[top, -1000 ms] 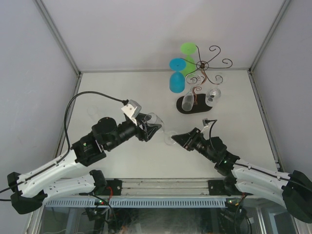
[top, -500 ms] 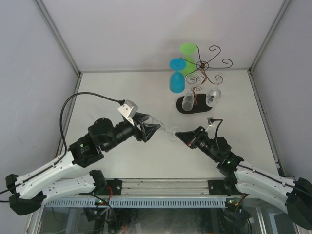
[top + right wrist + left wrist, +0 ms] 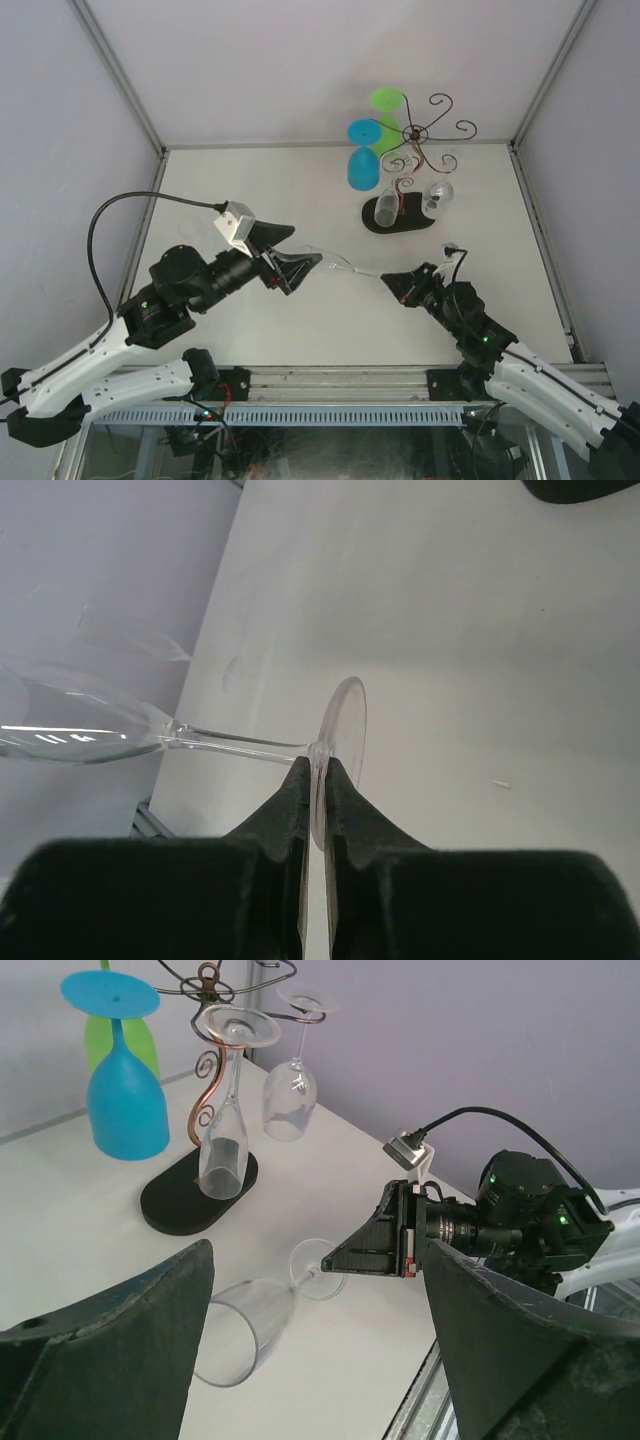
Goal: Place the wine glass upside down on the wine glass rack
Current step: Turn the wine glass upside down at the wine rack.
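Observation:
A clear wine glass (image 3: 335,262) lies horizontal above the table between the two arms. My right gripper (image 3: 392,284) is shut on its round foot (image 3: 345,725), with the fingertips pinching the disc where the stem joins; the bowl (image 3: 70,728) points away to the left. My left gripper (image 3: 307,244) is wide open, its fingers (image 3: 120,1350) well above the bowl (image 3: 240,1332) without touching it. The wine glass rack (image 3: 424,133), a brown wire stand on a black oval base (image 3: 402,222), stands at the back right and also shows in the left wrist view (image 3: 213,1080).
On the rack hang a blue glass (image 3: 362,160), a green glass (image 3: 386,108) and two clear glasses (image 3: 385,208) (image 3: 438,195), all upside down. The enclosure's white walls and metal posts stand close behind and beside the rack.
My left gripper has let go of the glass bowl, opened and drawn back to the left. My right gripper has closed on the foot and shifted right with the glass.

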{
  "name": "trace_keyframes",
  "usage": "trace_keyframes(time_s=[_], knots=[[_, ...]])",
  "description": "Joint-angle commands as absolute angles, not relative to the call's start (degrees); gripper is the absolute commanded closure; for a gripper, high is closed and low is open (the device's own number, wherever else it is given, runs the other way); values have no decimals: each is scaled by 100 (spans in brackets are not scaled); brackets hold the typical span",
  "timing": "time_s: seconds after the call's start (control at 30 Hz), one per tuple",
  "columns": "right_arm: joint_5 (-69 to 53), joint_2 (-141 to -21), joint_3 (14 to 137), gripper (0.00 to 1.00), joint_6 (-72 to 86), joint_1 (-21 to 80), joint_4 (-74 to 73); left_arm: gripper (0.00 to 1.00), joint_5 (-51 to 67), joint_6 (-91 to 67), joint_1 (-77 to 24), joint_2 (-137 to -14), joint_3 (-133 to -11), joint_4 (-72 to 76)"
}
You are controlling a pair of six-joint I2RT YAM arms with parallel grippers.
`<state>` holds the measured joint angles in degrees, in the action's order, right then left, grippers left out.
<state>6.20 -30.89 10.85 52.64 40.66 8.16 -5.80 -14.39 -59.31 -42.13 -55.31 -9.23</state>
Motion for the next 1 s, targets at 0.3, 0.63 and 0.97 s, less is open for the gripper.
trace_keyframes(time_s=[0.3, 0.63, 0.97], knots=[[658, -2365, 1873, 100, 3021, 4019, -240, 12, -1132, -786, -5956, -3878, -6044, -2143], [1763, -2632, 2429, 100, 1137, 5135, 44, 12, -1261, -224, -5958, -3447, -5767, -2468], [2107, -2968, 3040, 100, -1581, 6469, -1, 12, -1195, 968, -5958, -3338, -5518, -2593]])
